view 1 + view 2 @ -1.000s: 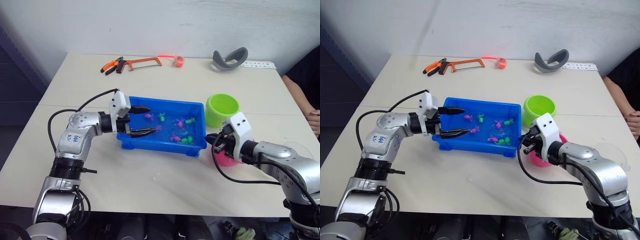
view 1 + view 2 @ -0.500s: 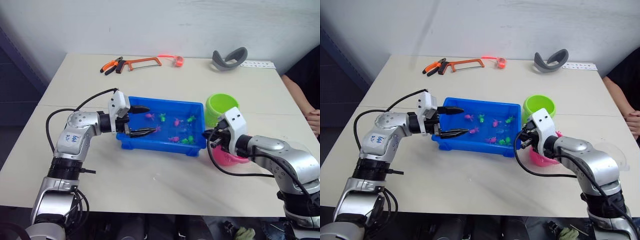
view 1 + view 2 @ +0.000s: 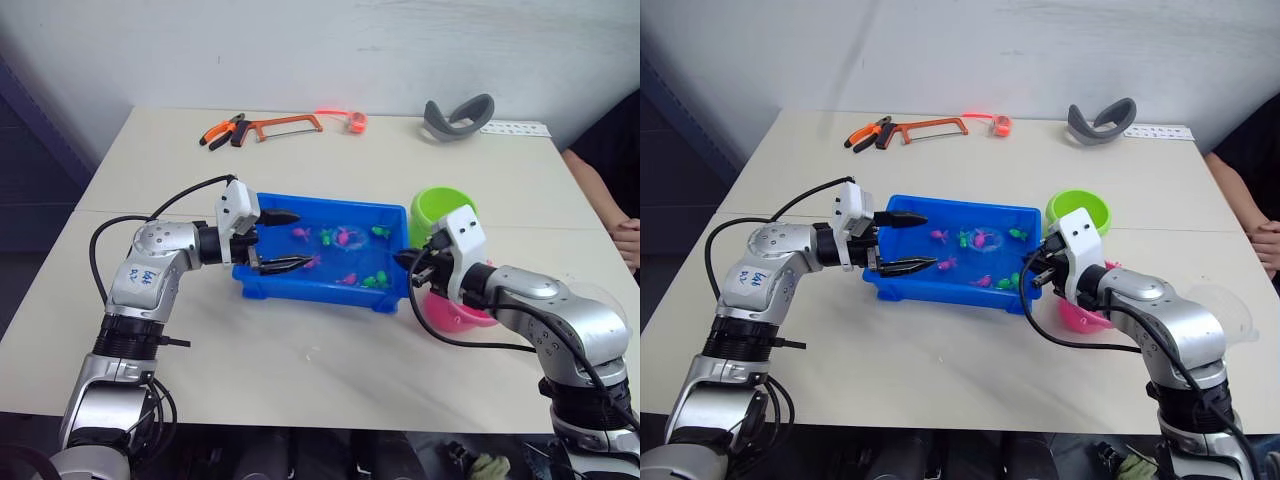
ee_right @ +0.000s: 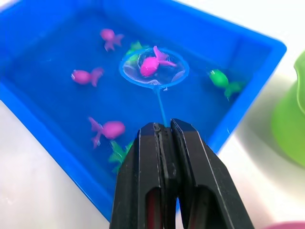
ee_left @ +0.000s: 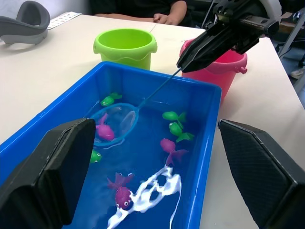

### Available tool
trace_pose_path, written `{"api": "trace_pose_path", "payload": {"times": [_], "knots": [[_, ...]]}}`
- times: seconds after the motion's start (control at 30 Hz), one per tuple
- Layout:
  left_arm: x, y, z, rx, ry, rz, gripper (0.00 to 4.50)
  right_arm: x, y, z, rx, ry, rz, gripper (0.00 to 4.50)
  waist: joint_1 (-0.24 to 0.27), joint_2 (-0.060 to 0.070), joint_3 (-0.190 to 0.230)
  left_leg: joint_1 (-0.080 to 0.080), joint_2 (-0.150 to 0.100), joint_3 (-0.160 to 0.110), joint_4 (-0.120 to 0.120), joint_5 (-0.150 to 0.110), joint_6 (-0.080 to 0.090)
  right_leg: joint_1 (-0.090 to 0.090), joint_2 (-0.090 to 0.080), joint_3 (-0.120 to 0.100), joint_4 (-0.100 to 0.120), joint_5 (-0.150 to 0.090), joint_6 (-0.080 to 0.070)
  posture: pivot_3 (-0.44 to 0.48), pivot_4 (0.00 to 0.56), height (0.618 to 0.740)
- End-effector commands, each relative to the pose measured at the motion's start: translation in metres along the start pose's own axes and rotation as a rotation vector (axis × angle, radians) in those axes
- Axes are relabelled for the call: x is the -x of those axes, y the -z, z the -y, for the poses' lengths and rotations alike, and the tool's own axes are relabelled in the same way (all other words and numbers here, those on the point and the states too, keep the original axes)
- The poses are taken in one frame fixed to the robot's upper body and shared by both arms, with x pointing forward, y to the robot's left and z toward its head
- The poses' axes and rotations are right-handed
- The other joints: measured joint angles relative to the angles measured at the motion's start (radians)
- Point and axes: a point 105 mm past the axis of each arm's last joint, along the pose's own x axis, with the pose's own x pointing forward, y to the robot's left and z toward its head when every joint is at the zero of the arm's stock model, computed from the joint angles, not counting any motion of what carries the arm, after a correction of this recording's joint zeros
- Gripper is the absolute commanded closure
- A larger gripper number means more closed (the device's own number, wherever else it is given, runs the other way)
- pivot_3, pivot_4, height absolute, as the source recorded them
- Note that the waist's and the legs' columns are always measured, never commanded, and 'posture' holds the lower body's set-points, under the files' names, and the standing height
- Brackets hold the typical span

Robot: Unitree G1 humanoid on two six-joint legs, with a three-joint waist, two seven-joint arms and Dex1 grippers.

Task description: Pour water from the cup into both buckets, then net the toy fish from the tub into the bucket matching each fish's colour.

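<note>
Right wrist view: right gripper [image 4: 164, 129] clamped shut on the thin handle of the net [image 4: 154, 69], hoop lowered into the blue tub [image 4: 257, 40], one pink fish [image 4: 153, 64] lying inside the hoop. Other pink fish [image 4: 110, 129] and green fish [image 4: 221, 78] loose in the water around it; edge of the green bucket [image 4: 290, 124] just beside the tub.

Left wrist view: left gripper [image 5: 157, 186] spread wide, fingers [image 5: 45, 176] apart over the near end of the tub, touching nothing. Same net seen from the opposite end, handle slanting up to the right gripper above the tub's far rim. Behind that rim, green bucket and pink bucket [image 5: 224, 71] upright side by side on the table [image 5: 52, 67]. A person's hand [image 5: 164, 18] resting at the far table edge.

Head views: tub near the table's middle, left gripper hovering over its left end, right gripper at its right end in front of the pink bucket. Clear cup [image 3: 1230, 315] at the table's right edge, behind the right arm. Well apart at the back: orange pliers [image 3: 222, 130], a hacksaw [image 3: 285, 125], a grey curved object [image 3: 458, 117].
</note>
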Motion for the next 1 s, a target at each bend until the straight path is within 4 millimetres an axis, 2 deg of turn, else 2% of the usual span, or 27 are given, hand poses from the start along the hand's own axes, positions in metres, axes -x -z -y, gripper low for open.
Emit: {"api": "trace_pose_path", "payload": {"times": [0.03, 0.13, 0.27, 0.53, 0.7, 0.9, 1.0], "knots": [[0.001, -0.010, -0.002, -0.030, -0.005, 0.028, 0.02, 0.012, -0.016, -0.006, 0.061, -0.009, 0.078, 4.50, 0.001, 0.000, 0.000, 0.000, 0.000, 0.000, 0.000, 0.000, 0.000, 0.000, 0.000, 0.000, 0.000, 0.000, 0.000, 0.000, 0.150, 0.740], [-0.001, -0.012, -0.002, -0.019, 0.000, 0.042, 0.02, 0.018, -0.018, -0.007, 0.080, -0.007, 0.103, 4.50, 0.001, 0.000, 0.000, 0.000, 0.000, 0.000, 0.000, 0.000, 0.000, 0.000, 0.000, 0.000, 0.000, 0.000, 0.000, 0.000, 0.150, 0.740], [-0.008, -0.016, 0.003, -0.011, 0.047, 0.064, 0.02, 0.036, -0.022, -0.006, 0.133, 0.012, 0.149, 4.50, 0.001, 0.000, 0.000, 0.000, 0.000, 0.000, 0.000, 0.000, 0.000, 0.000, 0.000, 0.000, 0.000, 0.000, 0.000, 0.000, 0.150, 0.740], [-0.026, -0.023, 0.022, 0.006, 0.183, 0.108, 0.02, 0.097, -0.015, -0.014, 0.229, 0.069, 0.202, 4.50, 0.005, 0.000, 0.000, 0.000, -0.001, 0.000, 0.000, 0.000, 0.000, 0.001, 0.001, 0.000, -0.001, 0.000, 0.000, 0.000, 0.150, 0.740], [-0.039, -0.023, 0.036, 0.014, 0.285, 0.123, 0.02, 0.137, -0.004, -0.006, 0.222, 0.190, 0.205, 4.50, 0.004, 0.000, 0.000, 0.002, 0.000, 0.000, 0.000, 0.000, 0.000, 0.003, 0.001, 0.001, 0.000, 0.000, 0.000, 0.000, 0.150, 0.740], [-0.049, -0.022, 0.041, 0.012, 0.342, 0.128, 0.02, 0.179, 0.007, -0.003, 0.246, 0.317, 0.182, 4.50, 0.005, 0.000, 0.000, 0.003, 0.000, 0.001, -0.001, 0.000, 0.001, 0.003, 0.002, 0.003, 0.000, 0.000, 0.000, 0.000, 0.150, 0.740], [-0.054, -0.023, 0.040, 0.006, 0.364, 0.130, 0.02, 0.201, 0.023, -0.002, 0.282, 0.388, 0.095, 4.50, 0.006, 0.000, 0.000, 0.004, 0.000, 0.002, -0.001, 0.000, 0.001, 0.003, 0.002, 0.005, 0.000, 0.000, 0.000, 0.000, 0.150, 0.740]]}}
